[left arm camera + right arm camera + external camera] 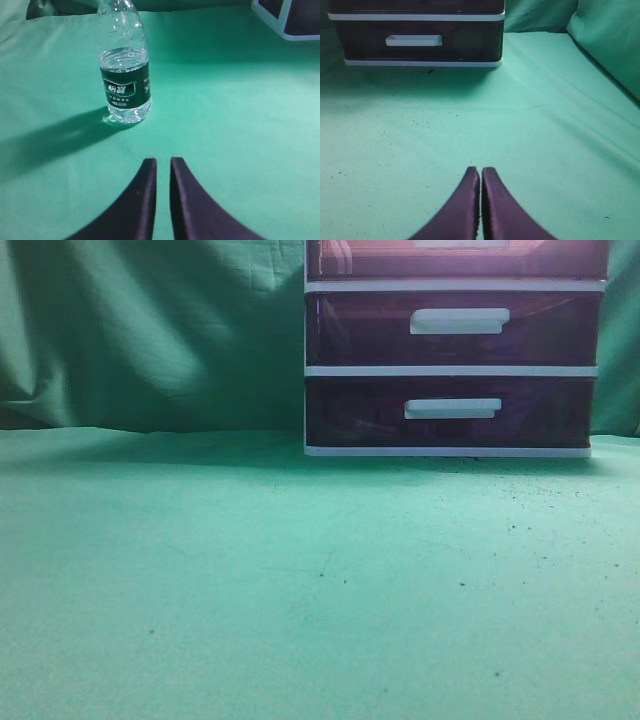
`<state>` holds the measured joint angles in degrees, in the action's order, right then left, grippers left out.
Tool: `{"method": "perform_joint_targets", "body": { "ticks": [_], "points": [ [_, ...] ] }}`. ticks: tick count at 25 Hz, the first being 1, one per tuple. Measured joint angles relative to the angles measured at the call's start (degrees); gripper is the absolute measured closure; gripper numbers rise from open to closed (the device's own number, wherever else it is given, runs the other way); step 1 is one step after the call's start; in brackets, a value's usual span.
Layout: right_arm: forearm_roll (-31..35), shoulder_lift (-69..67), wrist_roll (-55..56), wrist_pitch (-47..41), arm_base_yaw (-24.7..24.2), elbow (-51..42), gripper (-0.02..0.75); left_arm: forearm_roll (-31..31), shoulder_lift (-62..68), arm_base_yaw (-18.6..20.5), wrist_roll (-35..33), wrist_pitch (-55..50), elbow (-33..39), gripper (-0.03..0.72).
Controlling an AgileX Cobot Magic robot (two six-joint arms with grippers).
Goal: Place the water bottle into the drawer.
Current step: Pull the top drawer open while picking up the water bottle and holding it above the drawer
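Both sets of jaws stand closed and grip nothing: the left gripper (163, 161) shows only a thin slit between its dark curved fingers, and the right gripper (480, 170) has its fingertips practically touching. Neither arm appears in the exterior view.

The largest thing in play is the green cloth-covered counter (300, 590), bare across its middle and speckled with dark crumbs toward the right. At its back edge, right of centre, stands the white-framed three-drawer unit (450, 370) with translucent dark purple-red fronts. The top drawer (360, 260), with its white bar handle (460, 243), is cropped by the top of the exterior view; it seems closed, though I cannot be sure. The two lower drawers look shut.

The clear plastic water bottle with a dark green label (124, 75) stands upright on the cloth toward the left side of the counter, ahead and slightly left of the left gripper, well apart from the unit, whose corner shows at the upper right of the left wrist view. It is roughly half full.

The step in hand, as I judge it, is opening moves. Done well, the right gripper should spread its jaws, rise to the top handle and pull straight out, so the light unit does not slide forward. The left gripper should open wide, then approach level and close around the labelled band, since a higher grip risks tipping the bottle.
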<state>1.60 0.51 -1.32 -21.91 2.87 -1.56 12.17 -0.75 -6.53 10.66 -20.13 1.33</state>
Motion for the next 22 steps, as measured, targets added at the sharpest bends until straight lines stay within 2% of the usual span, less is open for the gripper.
{"method": "perform_joint_targets", "body": {
  "ticks": [18, 20, 22],
  "points": [
    [0.0, 0.0, 0.0, 0.0, 0.0, 0.0, 0.738, 0.3, 0.0, 0.0, 0.0, 0.2, 0.0, 0.624],
    [0.0, 0.0, 0.0, 0.0, 0.0, 0.0, 0.738, -0.5, 0.0, 0.0, 0.0, 2.5, 0.0, 0.624],
    [0.0, 0.0, 0.0, 0.0, 0.0, 0.0, 0.738, -1.7, 0.0, 0.0, 0.1, 9.5, 0.0, 0.624]
  ]
}}
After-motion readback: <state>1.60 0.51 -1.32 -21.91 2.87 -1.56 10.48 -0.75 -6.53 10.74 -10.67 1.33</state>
